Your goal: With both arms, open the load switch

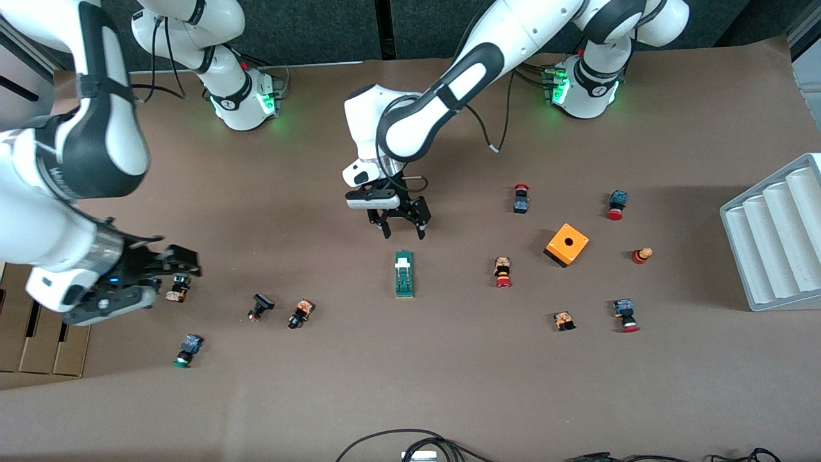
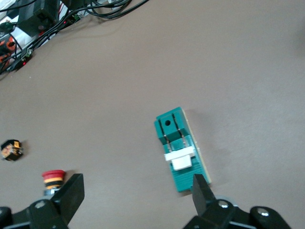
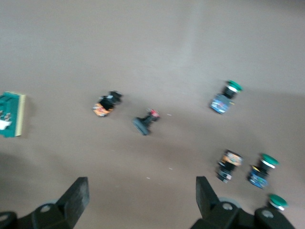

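The load switch [image 1: 404,274] is a narrow dark-green block with a white sliding piece, lying flat at the table's middle. My left gripper [image 1: 404,231] hangs open over the bare table just off the switch's white-piece end. In the left wrist view the switch [image 2: 181,150] lies close to one black finger [image 2: 200,191] of the left gripper [image 2: 137,186], not between the two. My right gripper [image 1: 188,264] is open over small buttons at the right arm's end of the table. The right wrist view shows the right gripper [image 3: 140,186] with only table between its fingers and the switch [image 3: 10,115] at the frame's edge.
Small push buttons lie scattered on both sides of the switch, such as a black one [image 1: 260,307] and a red-capped one [image 1: 503,272]. An orange cube with a hole [image 1: 566,244] and a white ribbed tray [image 1: 776,237] are toward the left arm's end. Cables [image 1: 410,446] lie at the near edge.
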Controlling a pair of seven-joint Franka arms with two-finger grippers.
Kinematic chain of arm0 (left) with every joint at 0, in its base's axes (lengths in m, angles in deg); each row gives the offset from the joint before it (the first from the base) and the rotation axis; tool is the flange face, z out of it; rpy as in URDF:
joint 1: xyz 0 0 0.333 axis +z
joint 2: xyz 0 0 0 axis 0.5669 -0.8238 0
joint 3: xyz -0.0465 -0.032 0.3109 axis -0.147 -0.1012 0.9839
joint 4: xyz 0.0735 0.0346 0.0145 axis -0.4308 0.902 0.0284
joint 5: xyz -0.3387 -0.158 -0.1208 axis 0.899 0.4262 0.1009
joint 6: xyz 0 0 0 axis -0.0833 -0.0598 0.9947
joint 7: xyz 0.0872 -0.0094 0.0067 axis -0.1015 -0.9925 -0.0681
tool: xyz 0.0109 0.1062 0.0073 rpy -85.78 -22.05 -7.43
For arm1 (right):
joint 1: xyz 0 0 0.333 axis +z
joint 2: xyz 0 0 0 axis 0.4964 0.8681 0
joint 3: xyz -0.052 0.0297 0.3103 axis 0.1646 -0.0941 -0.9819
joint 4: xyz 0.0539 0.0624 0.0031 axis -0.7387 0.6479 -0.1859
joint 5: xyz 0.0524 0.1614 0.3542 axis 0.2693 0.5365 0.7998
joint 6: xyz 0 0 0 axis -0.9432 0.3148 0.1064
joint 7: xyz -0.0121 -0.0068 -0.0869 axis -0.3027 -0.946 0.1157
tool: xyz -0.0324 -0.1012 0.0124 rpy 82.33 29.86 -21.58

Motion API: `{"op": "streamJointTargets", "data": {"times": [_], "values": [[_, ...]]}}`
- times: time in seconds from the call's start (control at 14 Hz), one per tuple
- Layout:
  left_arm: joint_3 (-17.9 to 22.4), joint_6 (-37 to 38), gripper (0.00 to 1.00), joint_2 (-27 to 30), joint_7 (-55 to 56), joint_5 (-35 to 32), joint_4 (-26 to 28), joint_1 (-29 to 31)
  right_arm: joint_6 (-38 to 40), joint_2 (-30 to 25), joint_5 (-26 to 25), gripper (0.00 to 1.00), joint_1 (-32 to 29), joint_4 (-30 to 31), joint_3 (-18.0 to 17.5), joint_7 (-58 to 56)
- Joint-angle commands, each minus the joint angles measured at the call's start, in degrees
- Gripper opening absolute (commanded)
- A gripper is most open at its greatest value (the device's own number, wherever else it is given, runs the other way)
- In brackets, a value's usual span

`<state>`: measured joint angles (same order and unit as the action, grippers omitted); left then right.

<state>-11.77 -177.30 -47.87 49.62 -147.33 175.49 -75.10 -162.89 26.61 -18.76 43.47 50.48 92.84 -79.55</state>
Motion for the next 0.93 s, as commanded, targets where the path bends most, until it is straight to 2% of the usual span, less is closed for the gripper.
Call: {"op": "streamJointTargets", "data": {"times": [0.0,0.14,0.36,0.64,0.86], "values": [[-0.1,0.7,1.00,4.6,-13.7,6.8,1.6,2.5,1.4,-0.9,-1.1,1.00,-1.4,0.0,3.5,-0.8],[-0.1,1.1,1.00,7.4,-22.9,12.6,1.6,4.9,2.0,-1.2,-1.6,1.00,-1.4,0.0,7.0,-5.7],[-0.1,3.1,1.00,11.8,-35.5,21.5,1.4,9.3,2.4,-1.1,-1.0,1.00,-2.2,0.0,8.4,-8.0],[-0.1,7.5,1.00,17.8,-44.7,34.6,1.0,16.2,2.0,-0.9,-0.9,1.00,-2.4,0.0,8.4,-4.0],[0.0,11.6,1.00,21.9,-51.6,41.9,0.5,22.0,2.4,-0.7,-1.4,1.00,-1.8,0.1,8.0,-2.2]]}}
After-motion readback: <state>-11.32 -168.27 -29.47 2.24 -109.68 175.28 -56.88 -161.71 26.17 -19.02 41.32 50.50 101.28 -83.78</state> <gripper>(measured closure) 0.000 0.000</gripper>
